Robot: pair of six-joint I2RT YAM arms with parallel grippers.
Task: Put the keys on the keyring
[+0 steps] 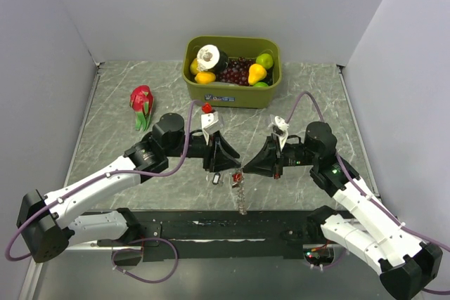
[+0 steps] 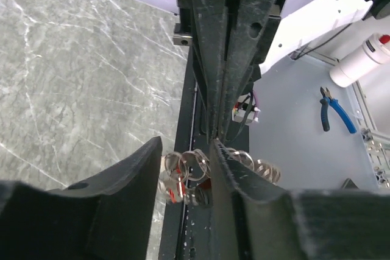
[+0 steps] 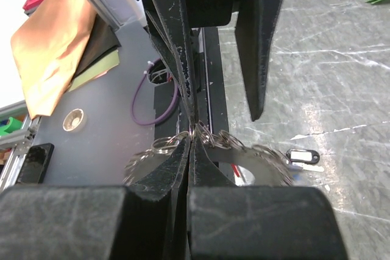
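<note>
**A:** Keyring (image 2: 186, 165) first: where is it?

**B:** Start with what surrounds it. A grey marbled tabletop (image 1: 126, 152) fills the overhead view, with pale walls on three sides. The left arm (image 1: 105, 173) and the right arm (image 1: 351, 191), both black and white, reach in from the near edge and meet nose to nose at the middle. Against the far wall sits an olive-green bin (image 1: 232, 96) heaped with fruit, including dark grapes, a yellow pear and an orange. A pink dragon fruit (image 1: 141, 103) lies to the bin's left, well apart from the arms.

**A:** And the ring itself?

**B:** It hangs in the air between the two grippers, near the tabletop's near edge. It is a thin silvery loop with a coiled rim, and a short tail of coils dangles below it.

**A:** What are the fingers doing?

**B:** The right gripper (image 3: 191, 143) has its fingers pressed together, clamped on the ring's rim. The left gripper (image 2: 186, 145) has its fingers apart, one on each side of the coils. I cannot tell whether either finger touches the metal.

**A:** Any keys?

**B:** A red-headed key (image 1: 238, 175) shows among the coils, threaded on the ring. A black-headed key (image 3: 303, 156) lies flat on the tabletop near the left gripper, apart from the ring.
</note>
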